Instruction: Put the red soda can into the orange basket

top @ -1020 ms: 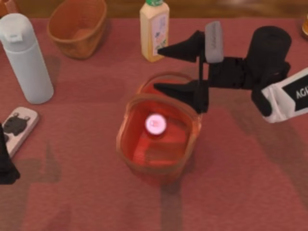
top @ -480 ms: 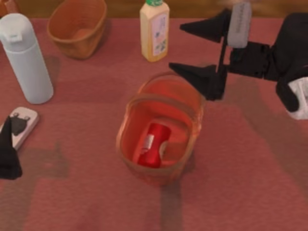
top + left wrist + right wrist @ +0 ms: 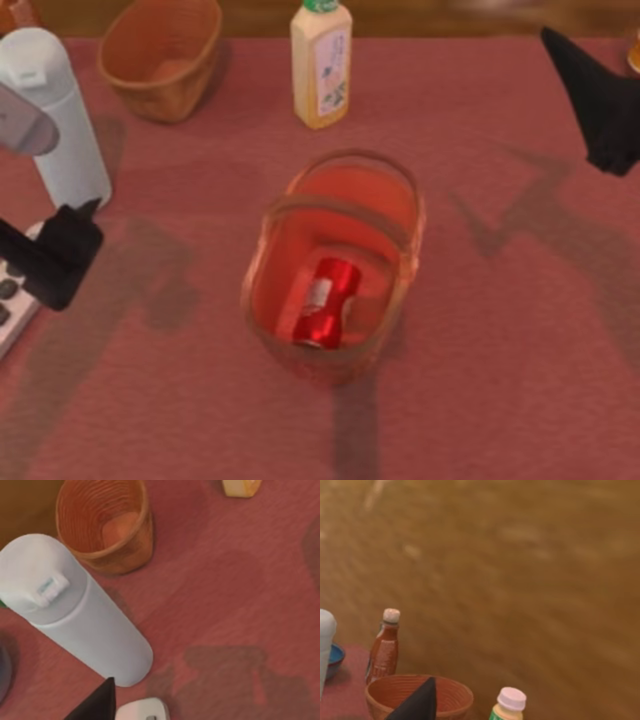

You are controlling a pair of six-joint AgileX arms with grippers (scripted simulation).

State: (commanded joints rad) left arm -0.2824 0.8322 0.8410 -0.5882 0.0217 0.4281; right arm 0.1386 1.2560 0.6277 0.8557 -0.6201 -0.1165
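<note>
The red soda can (image 3: 325, 302) lies on its side inside the orange basket (image 3: 400, 205), which stands at the middle of the table with its thin handle arched over it. Nothing holds the can. My right gripper (image 3: 603, 115) is up at the far right corner, well away from the basket, open and empty; only one dark finger (image 3: 420, 702) shows in its wrist view. My left gripper (image 3: 60, 250) hovers at the table's left edge beside the white bottle (image 3: 55, 150), open and empty, with one fingertip (image 3: 97, 707) in its own view.
A brown handleless woven basket (image 3: 160, 60) stands at the back left and a cream-yellow bottle (image 3: 320, 65) behind the orange basket. A white flat device (image 3: 142, 711) lies at the left edge. Beyond the brown basket stand a red sauce bottle (image 3: 384, 647) and a blue bowl (image 3: 335, 657).
The can went from upright to lying on its side in the basket. My right arm drew back up to the far right corner. My left arm moved up towards the white bottle.
</note>
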